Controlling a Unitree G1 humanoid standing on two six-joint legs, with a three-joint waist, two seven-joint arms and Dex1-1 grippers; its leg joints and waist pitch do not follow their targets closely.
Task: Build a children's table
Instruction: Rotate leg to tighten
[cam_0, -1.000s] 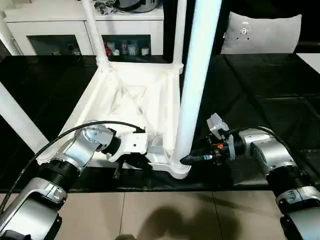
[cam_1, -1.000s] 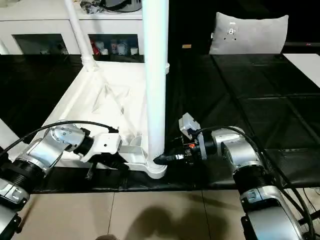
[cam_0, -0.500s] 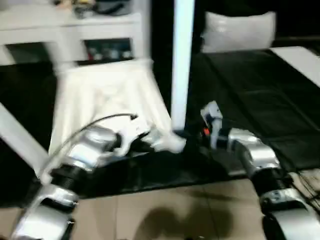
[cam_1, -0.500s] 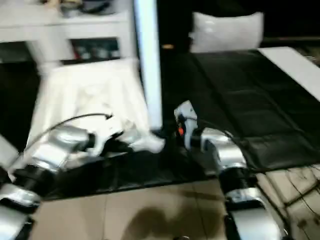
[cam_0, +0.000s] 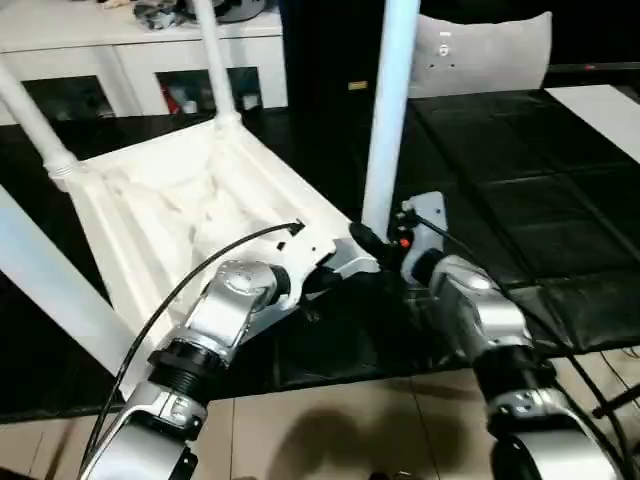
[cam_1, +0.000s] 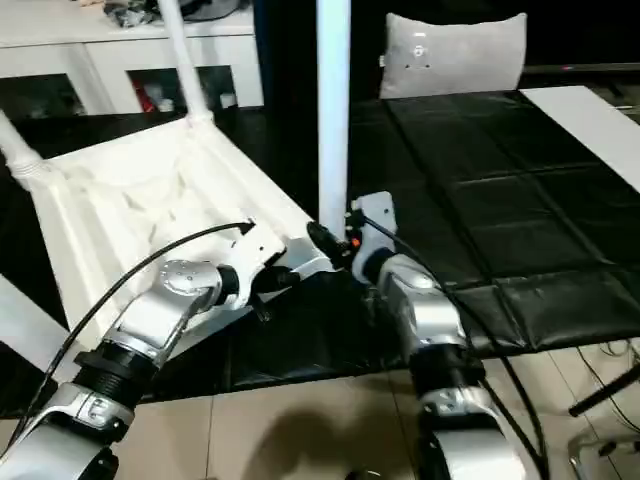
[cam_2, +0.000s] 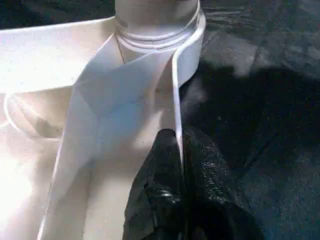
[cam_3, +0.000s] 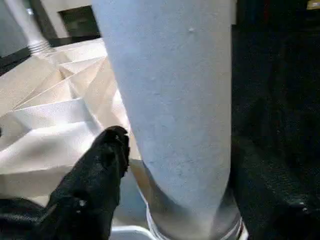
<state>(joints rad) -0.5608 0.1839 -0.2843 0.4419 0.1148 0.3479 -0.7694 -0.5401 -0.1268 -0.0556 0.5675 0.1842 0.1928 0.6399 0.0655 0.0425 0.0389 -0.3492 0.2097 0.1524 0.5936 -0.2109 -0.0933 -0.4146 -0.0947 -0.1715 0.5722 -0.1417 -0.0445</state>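
Note:
The children's table lies upside down on the black mat, its ribbed white top (cam_0: 170, 200) facing up and white legs standing in the corner sockets. My left gripper (cam_2: 179, 137) is shut on the top's thin rim just beside the near corner socket (cam_2: 157, 30). That socket holds the near leg (cam_0: 392, 110). My right gripper (cam_3: 185, 145) straddles this leg (cam_3: 170, 90) low down, open, with a black finger (cam_3: 107, 170) standing slightly off it. More legs rise at the back (cam_0: 212, 60) and at the left (cam_0: 30, 105).
A white cabinet (cam_0: 120, 40) runs along the back and a grey cushion (cam_0: 485, 50) stands at the back right. The black mat (cam_0: 520, 180) stretches to the right, with tiled floor (cam_0: 330, 430) in front of it. A black cable (cam_0: 190, 290) loops over my left forearm.
The whole picture has shifted with the head. The table top now lies turned on the mat, its gripped corner farther back. My right fingers have spread off the leg.

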